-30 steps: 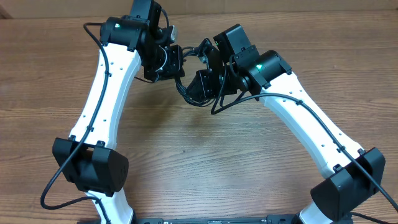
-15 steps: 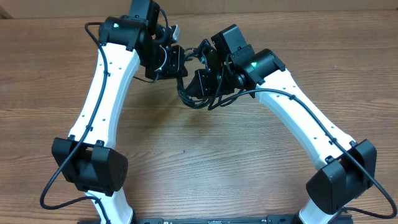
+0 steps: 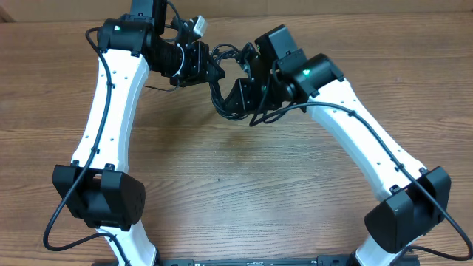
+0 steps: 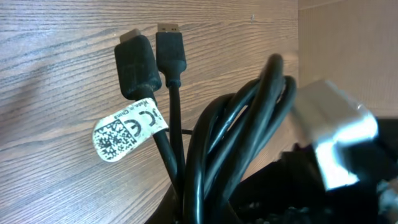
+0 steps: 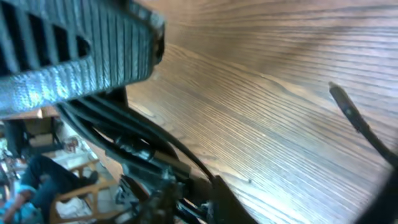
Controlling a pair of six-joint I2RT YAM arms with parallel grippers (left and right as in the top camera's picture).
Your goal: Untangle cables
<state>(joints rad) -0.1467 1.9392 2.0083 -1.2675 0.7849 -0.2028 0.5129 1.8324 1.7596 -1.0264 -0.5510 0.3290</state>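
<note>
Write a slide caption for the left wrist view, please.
Looped black cables and two plug tips, one wearing a white printed label, close up over a wooden table.

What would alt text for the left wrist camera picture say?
A bundle of thin black cables loops up close above a brown wooden table; two black plugs point upward, one cord wearing a white printed sticker.

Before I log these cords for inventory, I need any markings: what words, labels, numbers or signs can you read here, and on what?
"China" (likely): end of a small printed line on the white tag on one of the cables; rest too small to read.
Logo-like marks and a square dot code, same tag: not readable.
No other text in any view.
</note>
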